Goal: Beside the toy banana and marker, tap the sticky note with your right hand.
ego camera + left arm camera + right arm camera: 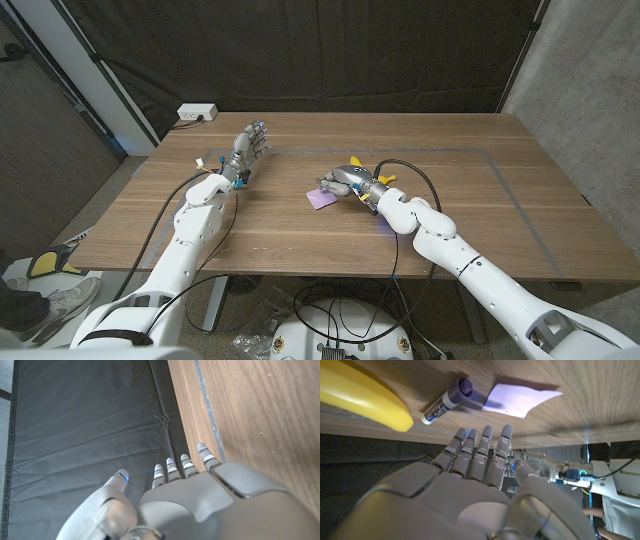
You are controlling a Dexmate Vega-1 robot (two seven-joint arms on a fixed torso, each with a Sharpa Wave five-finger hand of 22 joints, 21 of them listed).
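Wooden table [300,225], dark curtain behind. Purple sticky note [321,199] at frame centre; right hand [345,182] just above it, fingers extended close together, holding nothing. Toy banana [362,400] and marker [446,401] beside the note. Left hand [250,147] upper left, fingers spread, empty.

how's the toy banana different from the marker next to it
The toy banana is bright yellow; the marker is white-barrelled with a dark purple cap. The toy banana is thick and curved, while the marker is slim and straight. The marker's cap end points toward the sticky note; the toy banana lies on the marker's far side from it. Both lie on the wooden table, and neither is held.
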